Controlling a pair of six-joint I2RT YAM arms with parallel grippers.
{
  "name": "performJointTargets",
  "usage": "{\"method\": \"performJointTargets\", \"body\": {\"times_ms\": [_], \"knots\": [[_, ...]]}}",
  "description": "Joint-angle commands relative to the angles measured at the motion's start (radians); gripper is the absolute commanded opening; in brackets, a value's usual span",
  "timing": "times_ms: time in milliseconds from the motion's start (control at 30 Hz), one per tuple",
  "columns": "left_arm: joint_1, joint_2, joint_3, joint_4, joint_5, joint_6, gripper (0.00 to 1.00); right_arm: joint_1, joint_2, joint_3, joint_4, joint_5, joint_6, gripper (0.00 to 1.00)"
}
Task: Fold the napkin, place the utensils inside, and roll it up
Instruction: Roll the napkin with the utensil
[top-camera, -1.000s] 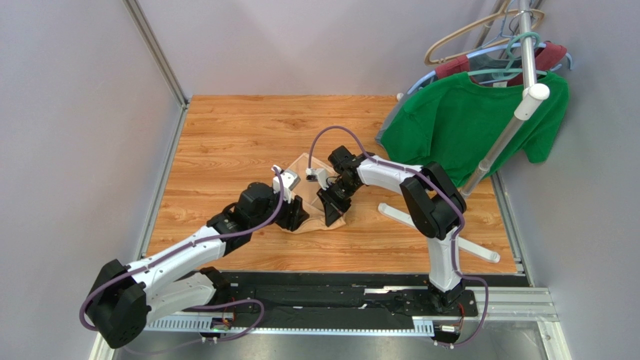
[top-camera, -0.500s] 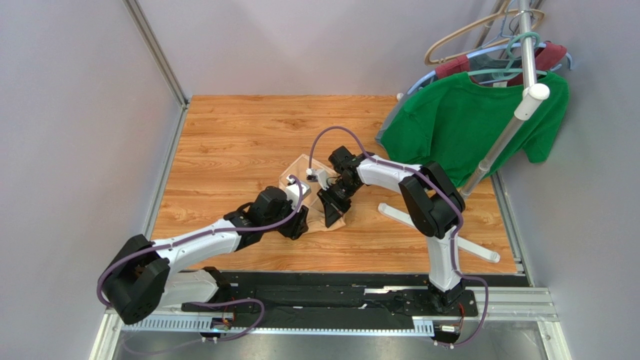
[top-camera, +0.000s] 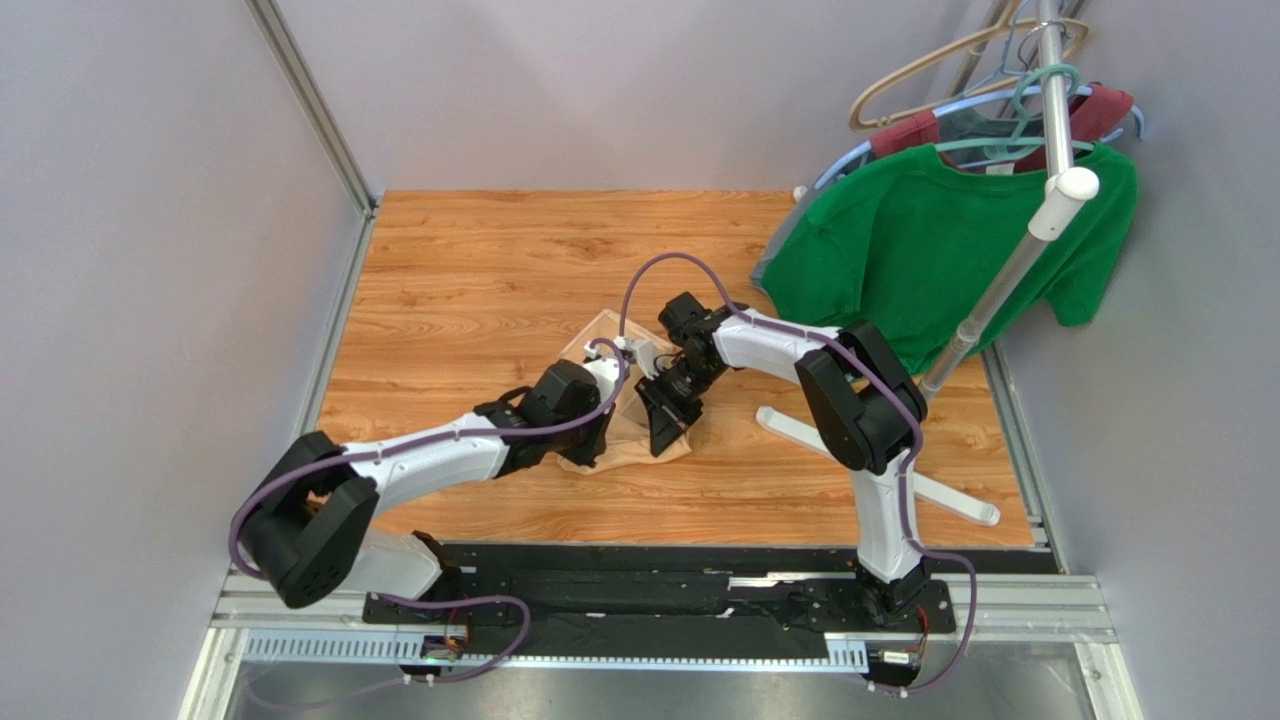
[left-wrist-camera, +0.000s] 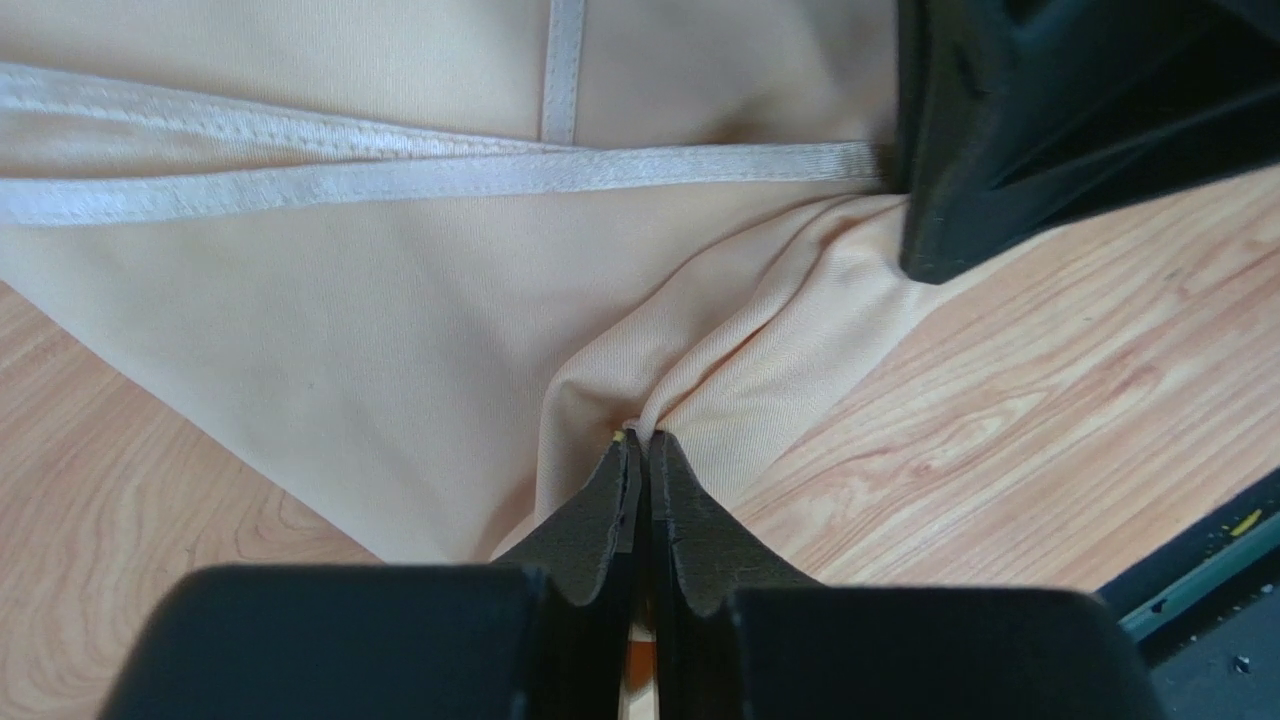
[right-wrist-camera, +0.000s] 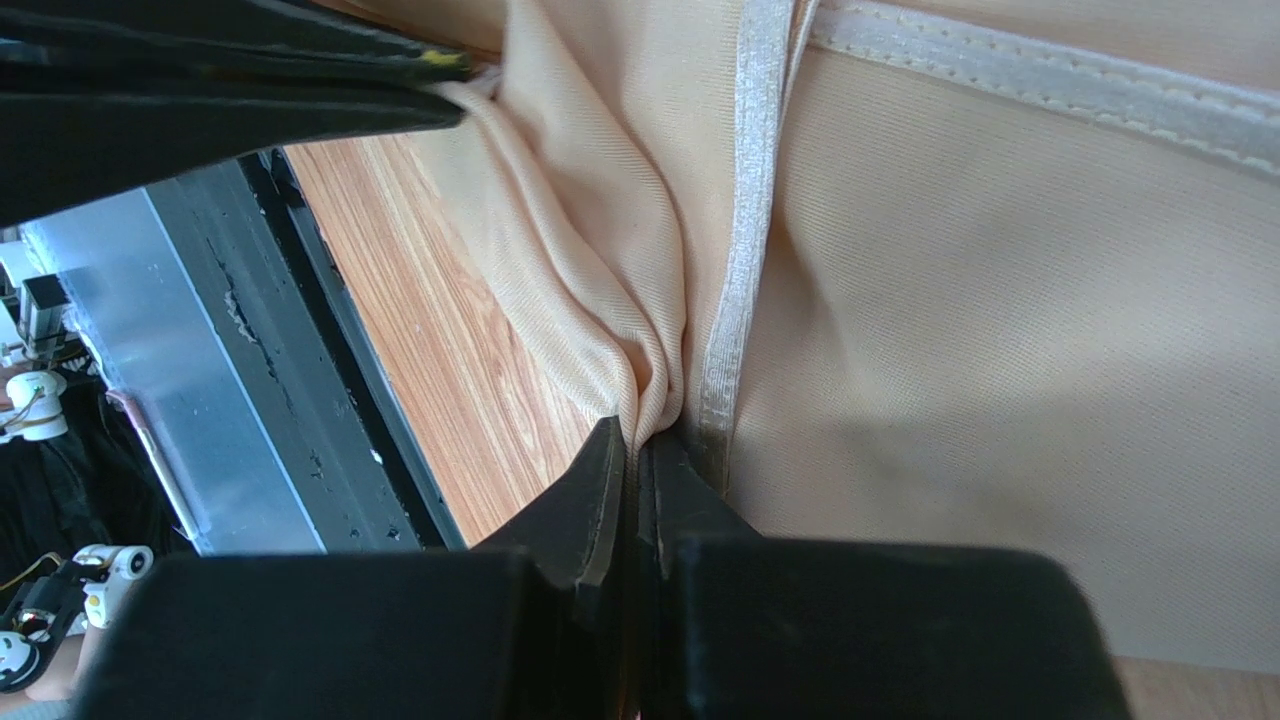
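The napkin (left-wrist-camera: 346, 315) lies rumpled on the tabletop (top-camera: 466, 270), well apart from the green shirt (top-camera: 917, 248). The 2 hands are clamped on it. The left hand (left-wrist-camera: 643, 450) pinches a gathered fold on the side farther from the shirt, and the right hand (right-wrist-camera: 639, 443) pinches the nearer side, probably to lift and fold it. No spoon or container shows.

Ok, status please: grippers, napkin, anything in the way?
Left gripper shut on napkin fold. Right gripper shut on napkin too. Spoon not in view. Rack leg apart, to the right.
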Motion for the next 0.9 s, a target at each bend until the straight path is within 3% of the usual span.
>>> {"method": "performJointTargets", "body": {"times_ms": [0, 200, 267, 333, 467, 533, 567, 600, 867], "knots": [[-0.004, 0.065, 0.069, -0.083, -0.066, -0.059, 0.02, -0.010, 0.041, -0.003, -0.025, 0.043, -0.020, 0.00], [-0.002, 0.090, 0.058, -0.103, -0.075, -0.122, 0.00, -0.033, 0.030, -0.003, -0.025, -0.007, -0.025, 0.01], [-0.004, 0.113, 0.053, -0.089, -0.040, -0.132, 0.00, -0.044, 0.015, -0.007, -0.018, -0.041, -0.017, 0.06], [-0.001, 0.139, 0.056, -0.085, -0.017, -0.138, 0.00, -0.059, -0.006, -0.018, 0.004, -0.077, -0.006, 0.24], [0.019, 0.165, 0.055, -0.085, 0.036, -0.138, 0.00, -0.081, -0.085, -0.037, 0.037, -0.074, 0.027, 0.48], [0.036, 0.165, 0.052, -0.085, 0.057, -0.133, 0.00, -0.095, -0.131, -0.043, 0.054, -0.063, 0.047, 0.69], [0.041, 0.165, 0.049, -0.080, 0.063, -0.132, 0.00, -0.099, -0.146, -0.053, 0.067, -0.054, 0.056, 0.70], [0.050, 0.166, 0.050, -0.078, 0.072, -0.130, 0.00, -0.107, -0.163, -0.063, 0.080, -0.025, 0.072, 0.93], [0.081, 0.188, 0.053, -0.068, 0.144, -0.112, 0.00, -0.119, -0.407, -0.231, 0.301, 0.120, 0.155, 0.98]]}}
